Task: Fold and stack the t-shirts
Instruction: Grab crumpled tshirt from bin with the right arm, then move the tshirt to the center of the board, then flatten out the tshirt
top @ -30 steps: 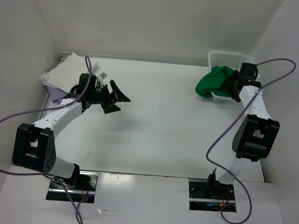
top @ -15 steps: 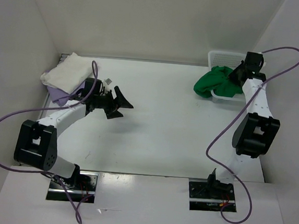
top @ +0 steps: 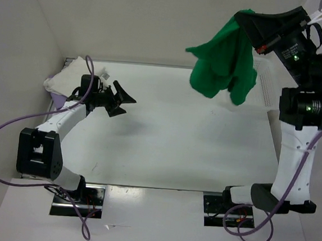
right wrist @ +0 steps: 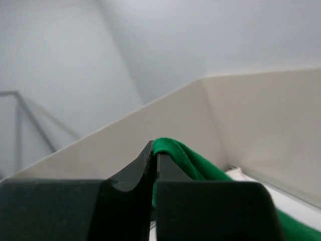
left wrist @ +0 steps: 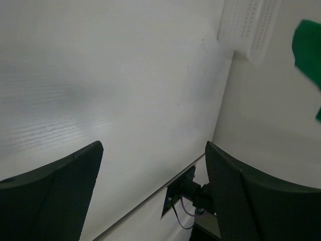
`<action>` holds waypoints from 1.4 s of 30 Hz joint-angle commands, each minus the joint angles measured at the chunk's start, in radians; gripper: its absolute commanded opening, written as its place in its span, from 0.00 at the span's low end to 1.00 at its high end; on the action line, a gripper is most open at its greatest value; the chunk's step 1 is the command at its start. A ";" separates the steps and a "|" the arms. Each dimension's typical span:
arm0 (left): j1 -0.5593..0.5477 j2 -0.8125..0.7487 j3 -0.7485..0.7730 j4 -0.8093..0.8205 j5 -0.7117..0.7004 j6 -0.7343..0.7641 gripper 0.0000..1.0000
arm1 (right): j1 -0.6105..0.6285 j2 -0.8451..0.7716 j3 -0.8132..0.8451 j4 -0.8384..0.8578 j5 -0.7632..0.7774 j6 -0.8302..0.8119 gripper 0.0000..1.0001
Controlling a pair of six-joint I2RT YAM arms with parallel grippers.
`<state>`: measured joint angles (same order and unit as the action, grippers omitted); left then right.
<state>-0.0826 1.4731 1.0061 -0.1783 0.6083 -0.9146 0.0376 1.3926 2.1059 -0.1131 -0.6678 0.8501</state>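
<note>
Writing: small white tag (top: 104,72) by my left wrist, too small to read.

Right pincer (top: 243,18): pinched tight on a fold of the green t-shirt (top: 223,58), raised high above the far right part of the table (top: 176,139). In the right wrist view the cloth (right wrist: 175,153) is nipped between my closed tips (right wrist: 154,153).

Green shirt: bright, bunched, hanging free in loose lobes, clear of the table, just left of the white mesh basket (top: 263,79).

Left pincer (top: 120,99): jaws spread wide, holding nothing, low over the table's left side.

Cream t-shirt (top: 78,71): lies in the far left corner, behind my left arm. A sliver of lavender t-shirt (top: 54,92) shows at its near edge.
</note>
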 commanded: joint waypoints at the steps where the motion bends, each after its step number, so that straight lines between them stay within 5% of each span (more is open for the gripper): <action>1: 0.056 0.001 0.038 0.011 0.031 0.020 0.89 | 0.062 0.017 -0.035 0.109 -0.130 0.096 0.00; 7: 0.179 -0.008 0.058 0.011 0.050 0.020 0.89 | 0.062 0.077 -0.471 0.199 -0.072 0.064 0.00; 13: 0.178 -0.019 0.049 -0.039 0.015 0.085 0.89 | 0.053 0.492 -0.469 -0.060 0.065 -0.088 0.00; 16: 0.143 -0.040 0.006 -0.088 -0.053 0.143 0.89 | 0.053 0.528 -0.459 -0.098 0.198 -0.108 0.27; 17: 0.132 -0.049 -0.010 -0.098 -0.068 0.154 0.89 | 0.053 0.516 -0.458 -0.114 0.273 -0.117 0.47; 20: 0.074 -0.059 -0.078 -0.119 -0.130 0.180 0.89 | 0.085 0.471 -0.431 -0.213 0.388 -0.186 0.63; 23: 0.012 -0.059 -0.148 -0.107 -0.139 0.168 0.89 | 0.163 0.389 -0.501 -0.272 0.474 -0.258 0.61; 24: -0.018 -0.050 -0.161 -0.095 -0.148 0.158 0.89 | 0.191 0.364 -0.535 -0.272 0.484 -0.273 0.43; 25: -0.034 -0.040 -0.170 -0.084 -0.148 0.158 0.91 | 0.220 0.344 -0.567 -0.284 0.484 -0.301 0.36; 26: -0.046 -0.040 -0.179 -0.084 -0.157 0.158 0.91 | 0.281 0.315 -0.624 -0.296 0.494 -0.312 0.15; 30: -0.071 -0.010 -0.190 -0.084 -0.168 0.148 0.88 | 0.444 0.284 -0.753 -0.315 0.473 -0.324 0.01; 36: -0.071 -0.019 -0.190 -0.084 -0.098 0.138 0.68 | 0.663 0.266 -0.845 -0.332 0.430 -0.342 0.09; 42: -0.166 -0.019 -0.273 -0.118 -0.088 0.163 0.67 | 0.683 0.289 -0.893 -0.379 0.494 -0.396 0.36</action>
<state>-0.2081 1.4570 0.7898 -0.2787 0.4877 -0.7822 0.7261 1.6783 1.2152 -0.4747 -0.2276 0.5102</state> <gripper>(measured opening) 0.674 0.343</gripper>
